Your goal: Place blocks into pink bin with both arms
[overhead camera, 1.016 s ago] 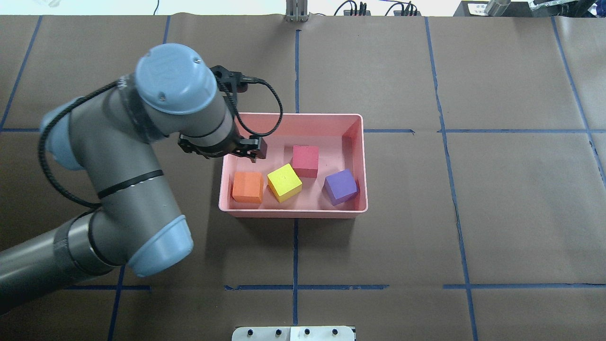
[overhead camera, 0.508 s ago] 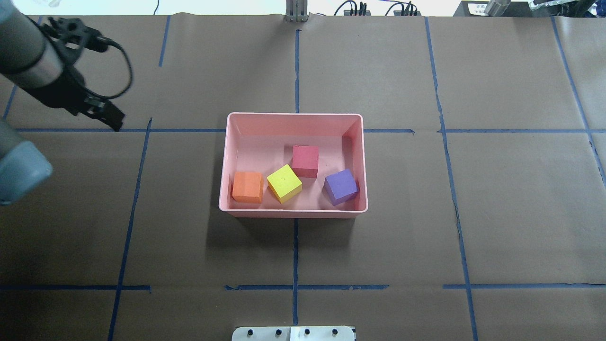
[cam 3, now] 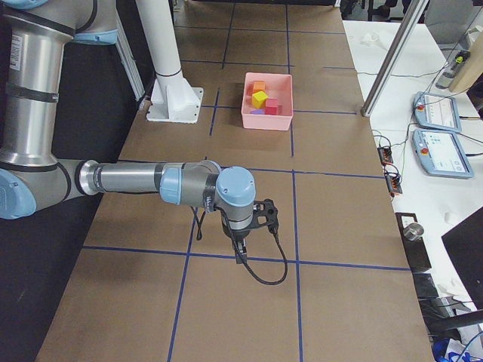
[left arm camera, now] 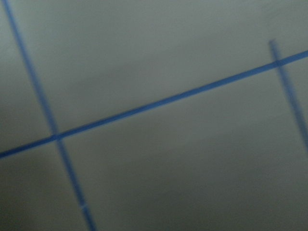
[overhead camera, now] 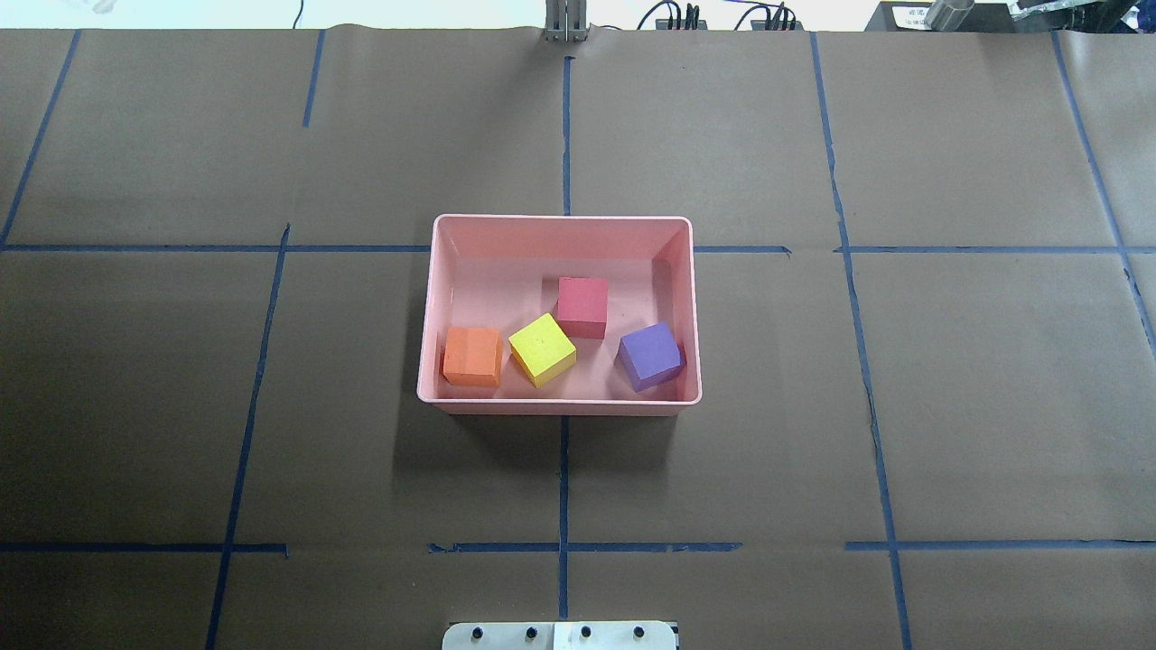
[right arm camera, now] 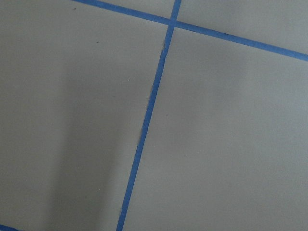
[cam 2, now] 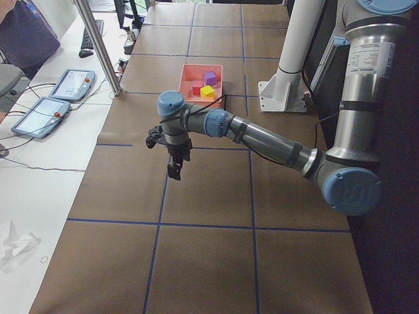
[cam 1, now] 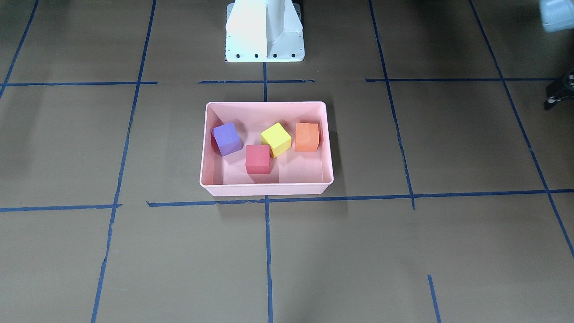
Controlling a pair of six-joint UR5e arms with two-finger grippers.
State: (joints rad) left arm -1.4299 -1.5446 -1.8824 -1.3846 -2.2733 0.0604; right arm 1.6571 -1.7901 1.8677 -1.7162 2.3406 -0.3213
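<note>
The pink bin (overhead camera: 560, 219) sits mid-table and holds all the blocks: orange (overhead camera: 472, 356), yellow-green (overhead camera: 542, 348), red (overhead camera: 582, 306) and purple (overhead camera: 649, 356). The front-facing view shows the bin (cam 1: 267, 104) the same way. No arm is over it. My left gripper (cam 2: 174, 171) hangs over bare table far to the bin's left; only a black edge of it (cam 1: 558, 92) shows in the front-facing view. My right gripper (cam 3: 240, 256) hangs over bare table far to the bin's right. The left one is open; I cannot tell whether the right one is open or shut. Both wrist views show only brown paper and blue tape.
The white pedestal base (cam 1: 264, 31) stands at the robot's side of the table. A metal post (cam 2: 98, 49) and control tablets (cam 2: 55, 98) stand on the white bench at the far side. Brown paper with blue tape lines covers the table.
My left arm has drawn back from over the bin's left end, swung left and left the overhead view. The blocks have not moved.
</note>
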